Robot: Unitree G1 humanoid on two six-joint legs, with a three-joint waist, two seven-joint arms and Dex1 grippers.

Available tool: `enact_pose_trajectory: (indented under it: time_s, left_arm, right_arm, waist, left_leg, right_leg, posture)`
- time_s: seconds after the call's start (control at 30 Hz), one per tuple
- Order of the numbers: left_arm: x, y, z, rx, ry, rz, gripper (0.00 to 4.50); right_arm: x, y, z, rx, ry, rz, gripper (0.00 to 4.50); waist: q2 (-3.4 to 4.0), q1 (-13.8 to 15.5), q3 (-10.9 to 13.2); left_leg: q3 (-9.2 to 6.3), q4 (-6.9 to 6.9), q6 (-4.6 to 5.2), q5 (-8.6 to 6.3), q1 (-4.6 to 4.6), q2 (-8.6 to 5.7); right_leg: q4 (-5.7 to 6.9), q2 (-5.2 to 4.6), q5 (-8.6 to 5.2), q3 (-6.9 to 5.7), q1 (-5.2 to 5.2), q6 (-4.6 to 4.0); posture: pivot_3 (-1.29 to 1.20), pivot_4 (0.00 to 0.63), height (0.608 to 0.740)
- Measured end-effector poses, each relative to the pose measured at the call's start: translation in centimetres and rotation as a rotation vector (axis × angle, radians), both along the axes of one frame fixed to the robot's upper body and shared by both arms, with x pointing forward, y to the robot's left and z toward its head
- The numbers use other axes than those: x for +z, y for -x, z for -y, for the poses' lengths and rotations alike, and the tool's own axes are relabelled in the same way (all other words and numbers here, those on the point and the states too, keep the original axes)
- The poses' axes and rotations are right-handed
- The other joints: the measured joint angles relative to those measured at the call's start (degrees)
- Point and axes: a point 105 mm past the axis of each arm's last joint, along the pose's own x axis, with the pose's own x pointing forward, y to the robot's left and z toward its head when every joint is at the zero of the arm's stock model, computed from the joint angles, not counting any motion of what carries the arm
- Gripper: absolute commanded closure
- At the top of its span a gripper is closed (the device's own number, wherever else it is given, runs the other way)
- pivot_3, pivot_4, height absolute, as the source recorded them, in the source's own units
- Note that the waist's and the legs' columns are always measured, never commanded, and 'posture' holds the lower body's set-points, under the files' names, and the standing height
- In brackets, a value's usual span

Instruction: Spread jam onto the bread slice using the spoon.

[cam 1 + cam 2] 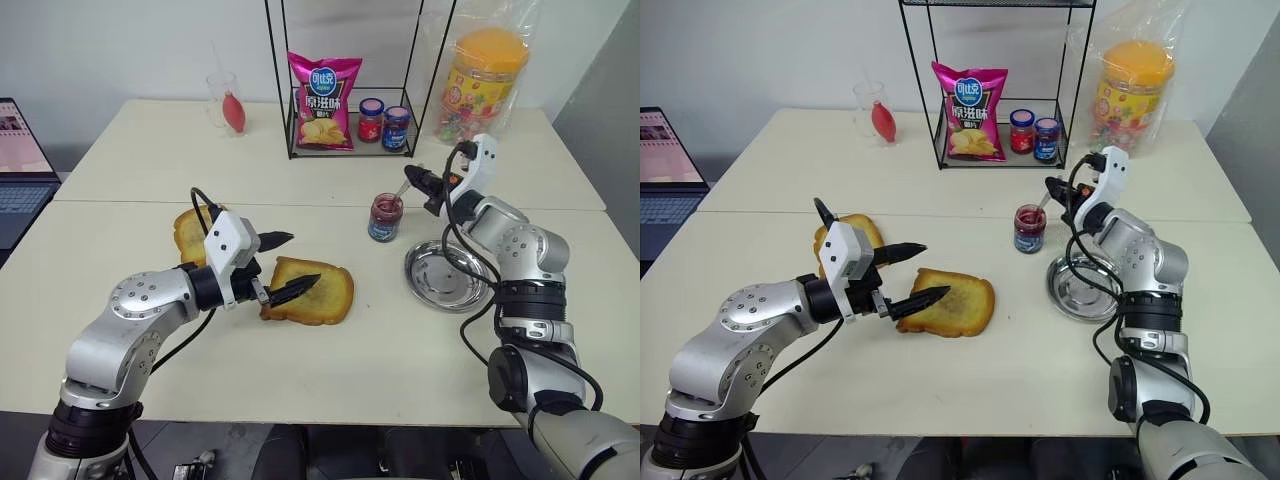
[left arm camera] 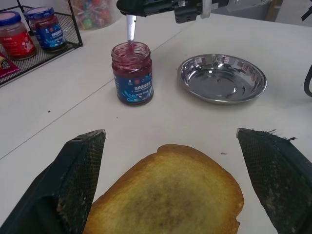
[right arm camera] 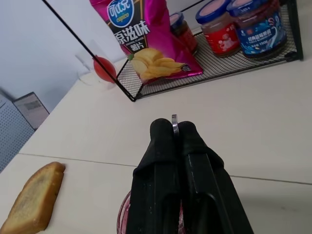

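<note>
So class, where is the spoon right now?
The spoon is pinched in the right end effector, its bowl dipping into the open jam jar, left of the steel dish.

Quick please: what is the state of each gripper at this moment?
Left gripper: jaws open, holding nothing, up in the air.
Right gripper: jaws shut on the spoon, its bowl in the jam.

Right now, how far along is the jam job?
Early. Done: the right gripper is shut on the spoon. In hand: the spoon's bowl is dipped into the open jam jar. Left: the bread slice is bare, no jam on it; the left gripper is open in the air.
</note>
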Motion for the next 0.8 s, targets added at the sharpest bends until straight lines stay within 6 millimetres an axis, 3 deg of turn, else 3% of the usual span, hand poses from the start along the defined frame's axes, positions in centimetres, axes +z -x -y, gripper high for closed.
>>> enact_pose_trajectory:
  time_s: [0.8]
  left_arm:
    - [-0.44, -0.16, -0.21, -0.006, -0.018, 0.008, 0.0]
  right_arm:
    - [0.5, 0.05, 0.42, -0.018, -0.194, -0.096, 4.48]
  waist:
    - [0.0, -0.47, 0.0]
  left_leg:
    - [0.01, -0.01, 0.0, 0.0, 0.0, 0.0]
  right_leg:
    - [0.01, 0.0, 0.0, 0.0, 0.0, 0.0]
  posture:
    - [0.0, 0.15, 0.74]
